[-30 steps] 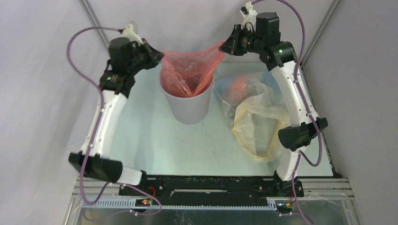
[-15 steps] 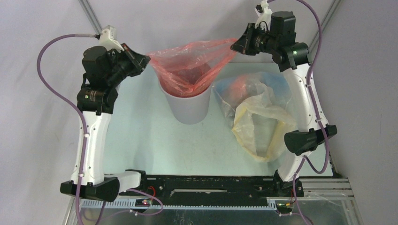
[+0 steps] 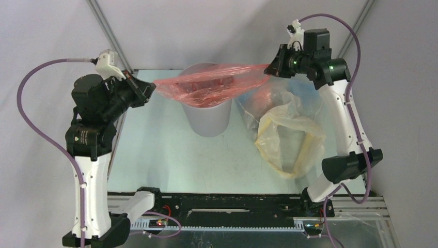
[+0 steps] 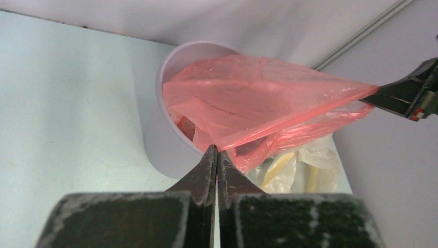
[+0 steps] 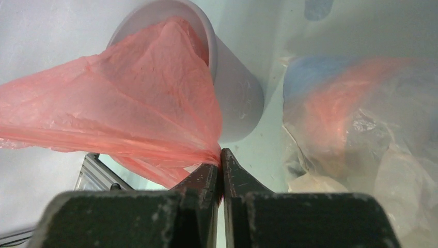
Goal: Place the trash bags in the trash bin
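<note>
The red-pink trash bag (image 3: pixel 212 82) is stretched taut between my two grippers above the light-grey trash bin (image 3: pixel 208 118), its lower part hanging inside the bin. My left gripper (image 3: pixel 151 88) is shut on the bag's left edge (image 4: pixel 258 103). My right gripper (image 3: pixel 268 69) is shut on its right edge (image 5: pixel 129 113). The bin also shows in the left wrist view (image 4: pixel 165 139) and the right wrist view (image 5: pixel 235 98). A pale yellow bag (image 3: pixel 289 139) and a light blue bag (image 3: pixel 250 95) lie in a heap right of the bin.
The heap of loose bags (image 5: pixel 361 119) fills the table's right side under my right arm. Grey walls and a metal frame post (image 3: pixel 108 36) close in the back. The black rail (image 3: pixel 232 204) runs along the near edge.
Both grippers have moved apart, the left one leftward and up, the right one rightward and down. The red-pink bag's mouth has been pulled out flat and tight over the bin.
</note>
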Available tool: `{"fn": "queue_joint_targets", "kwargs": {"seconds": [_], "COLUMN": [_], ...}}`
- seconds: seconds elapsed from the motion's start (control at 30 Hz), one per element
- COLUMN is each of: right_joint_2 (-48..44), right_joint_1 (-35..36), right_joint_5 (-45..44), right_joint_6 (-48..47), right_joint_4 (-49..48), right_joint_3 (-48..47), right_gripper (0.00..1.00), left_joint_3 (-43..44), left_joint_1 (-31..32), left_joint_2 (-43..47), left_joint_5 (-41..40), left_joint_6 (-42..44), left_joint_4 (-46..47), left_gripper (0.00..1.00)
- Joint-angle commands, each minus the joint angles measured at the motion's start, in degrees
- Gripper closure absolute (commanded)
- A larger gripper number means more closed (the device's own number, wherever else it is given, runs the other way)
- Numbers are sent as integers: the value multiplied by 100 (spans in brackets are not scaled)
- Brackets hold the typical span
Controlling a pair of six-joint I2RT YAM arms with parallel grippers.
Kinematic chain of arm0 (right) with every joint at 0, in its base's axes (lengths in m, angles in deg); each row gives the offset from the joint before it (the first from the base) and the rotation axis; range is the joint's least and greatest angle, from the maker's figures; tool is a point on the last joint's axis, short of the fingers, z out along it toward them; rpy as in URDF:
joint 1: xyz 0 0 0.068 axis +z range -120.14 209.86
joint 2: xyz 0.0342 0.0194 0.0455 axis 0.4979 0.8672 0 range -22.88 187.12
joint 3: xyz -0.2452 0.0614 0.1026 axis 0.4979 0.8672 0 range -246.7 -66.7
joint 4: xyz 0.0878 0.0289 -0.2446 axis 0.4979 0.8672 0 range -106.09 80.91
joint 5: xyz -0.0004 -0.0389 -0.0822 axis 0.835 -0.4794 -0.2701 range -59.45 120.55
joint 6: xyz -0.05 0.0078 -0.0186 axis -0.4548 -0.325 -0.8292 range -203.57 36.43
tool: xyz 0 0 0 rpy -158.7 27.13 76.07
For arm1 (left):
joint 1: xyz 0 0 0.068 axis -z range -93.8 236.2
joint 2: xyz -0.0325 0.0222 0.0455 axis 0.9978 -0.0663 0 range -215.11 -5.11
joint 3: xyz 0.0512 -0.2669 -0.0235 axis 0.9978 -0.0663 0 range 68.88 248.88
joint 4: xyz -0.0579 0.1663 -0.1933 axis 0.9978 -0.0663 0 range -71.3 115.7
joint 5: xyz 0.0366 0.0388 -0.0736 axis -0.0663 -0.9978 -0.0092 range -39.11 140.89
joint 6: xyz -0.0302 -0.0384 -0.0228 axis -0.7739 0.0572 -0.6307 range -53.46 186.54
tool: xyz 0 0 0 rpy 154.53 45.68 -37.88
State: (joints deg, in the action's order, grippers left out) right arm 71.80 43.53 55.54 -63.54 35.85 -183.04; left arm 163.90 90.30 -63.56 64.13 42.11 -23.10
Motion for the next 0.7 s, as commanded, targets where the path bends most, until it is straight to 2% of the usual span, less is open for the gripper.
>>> {"fn": "queue_joint_targets", "kwargs": {"seconds": [0.0, 0.1, 0.2, 0.3, 0.5, 0.67], "right_joint_2": [-503, -592, -780, -1120, -1573, -1765], "right_joint_1": [-5, -5, 46, 209, 684, 704], "right_joint_5": [-230, -272, -272, -386, -1314, -1392], "right_joint_6": [-164, -192, -212, -141, -92, -7], "right_joint_4": [-127, -109, -222, -683, -1366, -2046], "right_joint_3": [251, 334, 641, 1405, 2551, 3480], "right_gripper": [92, 88, 66, 52, 45, 37], "left_joint_3": [150, 439, 576, 173, -728, -995], "left_joint_1": [-71, -69, -68, -70, -75, -75], "left_joint_2": [51, -8, -9, 157, 543, 738], "left_joint_5": [-237, -219, -179, -35, -188, -813], "left_joint_6": [293, 301, 326, 319, 396, 553], "left_joint_4": [-376, -496, -603, -484, -352, -528], "left_gripper": [100, 100, 100, 100, 100, 100]}}
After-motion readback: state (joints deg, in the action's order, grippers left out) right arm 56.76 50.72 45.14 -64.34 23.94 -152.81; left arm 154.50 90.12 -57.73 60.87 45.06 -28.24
